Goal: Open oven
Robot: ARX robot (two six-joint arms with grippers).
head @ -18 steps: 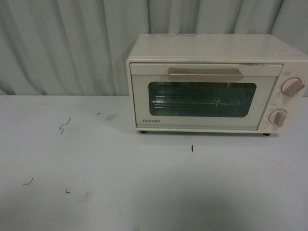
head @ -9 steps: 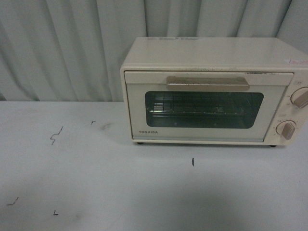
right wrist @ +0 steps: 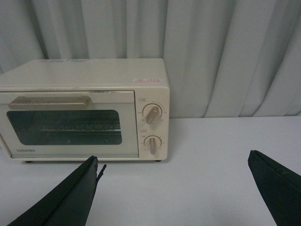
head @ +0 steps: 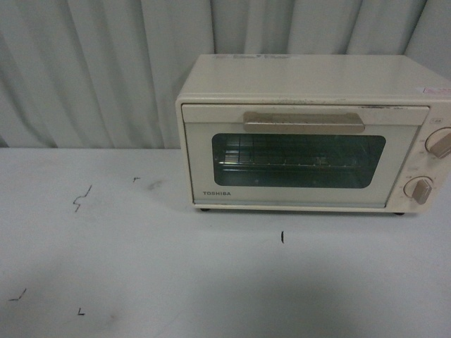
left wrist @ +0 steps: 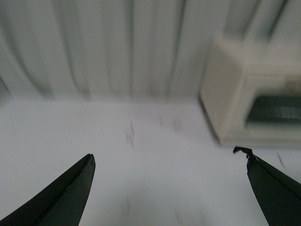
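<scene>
The cream-white oven [head: 310,134] stands at the back right of the white table, its glass door shut and the bar handle [head: 304,122] across the top of the door. A wire rack shows behind the glass, and two beige knobs [head: 423,190] sit at its right end. Neither arm shows in the front view. In the left wrist view my left gripper [left wrist: 169,160] is open over bare table, with the blurred oven [left wrist: 249,94] ahead and to one side. My right gripper [right wrist: 173,162] is open too, well short of the oven [right wrist: 84,110], facing its handle [right wrist: 49,100] and knobs [right wrist: 151,114].
A pale pleated curtain [head: 106,70] hangs close behind the table [head: 211,282]. Small black pen marks [head: 83,197] dot the tabletop, one [head: 282,237] just in front of the oven.
Between one second and half a second ago the front view shifted, so the oven looks larger and lower. Since then nothing has visibly moved.
</scene>
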